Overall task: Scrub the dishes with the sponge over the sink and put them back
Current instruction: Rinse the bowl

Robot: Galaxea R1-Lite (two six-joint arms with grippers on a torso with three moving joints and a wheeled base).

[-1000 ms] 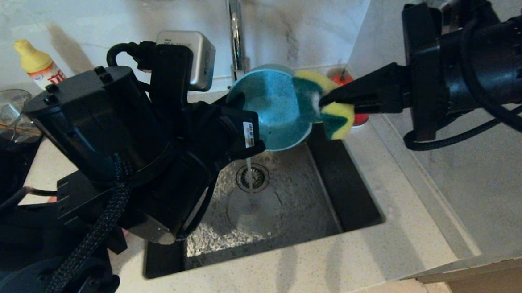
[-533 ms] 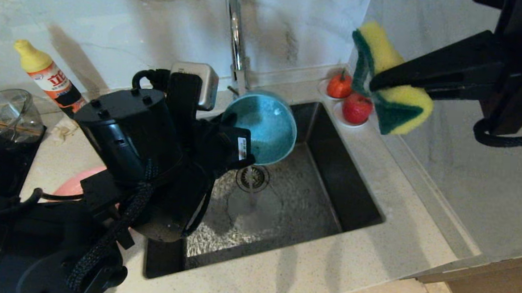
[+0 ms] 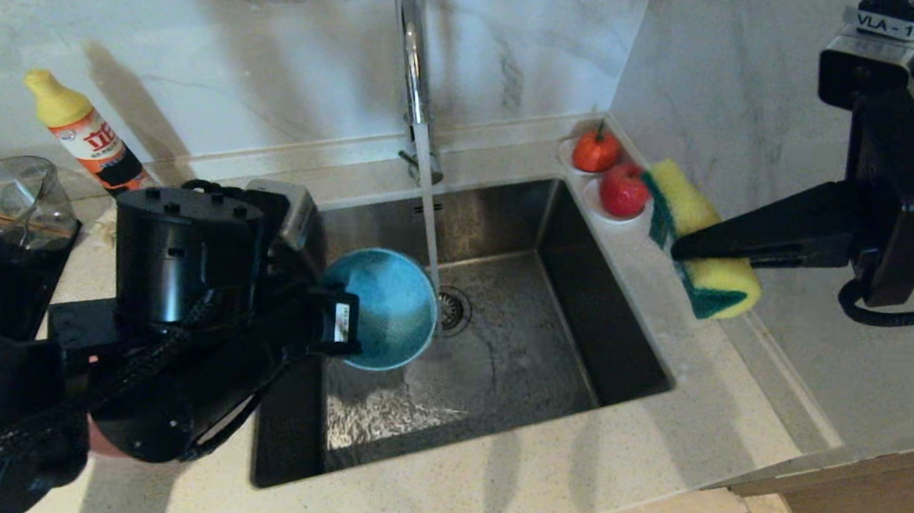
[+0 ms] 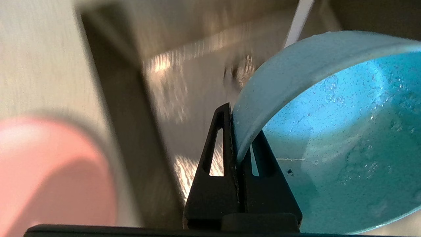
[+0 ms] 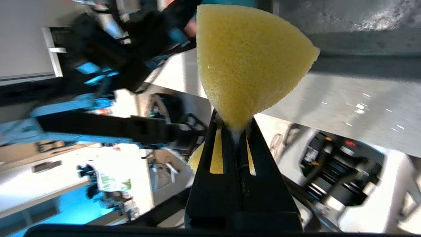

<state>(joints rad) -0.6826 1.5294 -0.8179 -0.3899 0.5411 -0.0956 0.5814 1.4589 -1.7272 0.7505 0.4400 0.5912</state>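
Sink (image 3: 577, 349) under running tap (image 3: 416, 67) | left end effector (image 4: 241, 138) clamped on bowl (image 3: 384, 307) rim | right end effector (image 3: 680, 251) clamped on sponge (image 3: 704, 242), above bench (image 3: 661, 244)

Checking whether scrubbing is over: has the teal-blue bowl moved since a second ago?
Yes. The teal-blue bowl, held in the left gripper, has moved from beside the tall chrome tap down toward the stainless-steel sink's left wall.

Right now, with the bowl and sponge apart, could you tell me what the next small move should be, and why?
Probably carry the teal bowl left toward the pink plate on the counter. The left gripper is shut on its rim beside the tap stream, while the right gripper holds the sponge off over the counter, so scrubbing looks finished.
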